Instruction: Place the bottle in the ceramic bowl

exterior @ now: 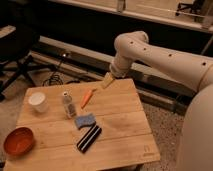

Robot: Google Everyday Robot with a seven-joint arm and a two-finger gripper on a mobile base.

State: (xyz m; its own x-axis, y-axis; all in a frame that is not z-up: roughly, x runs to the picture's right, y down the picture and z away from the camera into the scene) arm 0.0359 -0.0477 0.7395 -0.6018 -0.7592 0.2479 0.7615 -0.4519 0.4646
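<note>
The pincer (107, 80) hung over the far edge of the wooden desk (120, 112); whether it was open or closed could not be told. Just beside it lay a carrot (87, 98). The bottle (68, 104) stood upright between carrot and cup (38, 101), well apart from the bowl (19, 141) at the near left corner. A chair (17, 47) stood on the dim floor behind.

end effector (106, 81) above table (122, 127), bottle (68, 104) upright

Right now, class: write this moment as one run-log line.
gripper: over table far edge | bottle: upright, unheld | ceramic bowl: empty, apart from bottle | stage: pre-grasp
</note>
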